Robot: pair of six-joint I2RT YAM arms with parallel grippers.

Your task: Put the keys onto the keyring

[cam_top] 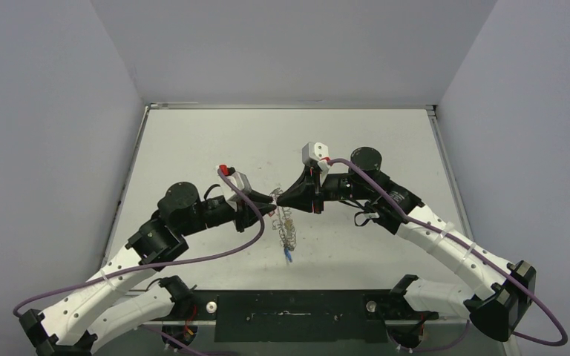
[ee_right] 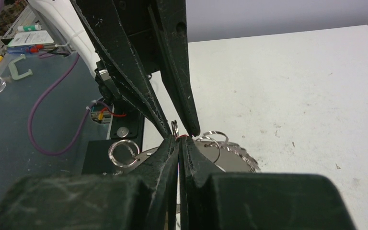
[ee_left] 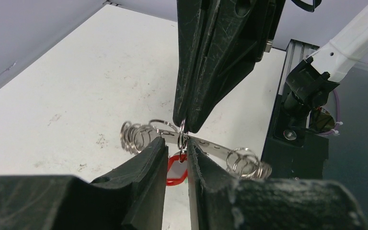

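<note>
The keyring (cam_top: pixel 286 222) hangs in the air between my two grippers over the table's middle. In the left wrist view its flat grey band (ee_left: pixel 211 147) runs across behind my fingers, with wire loops at both ends. My right gripper (ee_right: pixel 178 140) is shut on one small wire loop (ee_left: pixel 182 136) at the band's edge. The red tag (ee_left: pixel 175 168) hangs under that loop. My left gripper (ee_left: pixel 176 143) is narrowly open, its fingers on either side of the same loop. The blue tag (cam_top: pixel 288 256) dangles lowest. The key blades are too small to make out.
The white table (cam_top: pixel 193 141) has grey walls on three sides. A black mounting bar (cam_top: pixel 289 308) runs along the near edge between the arm bases. Purple cables (cam_top: pixel 215 256) trail from both wrists. A dark side bench with small items (ee_right: pixel 24 43) lies beyond the table.
</note>
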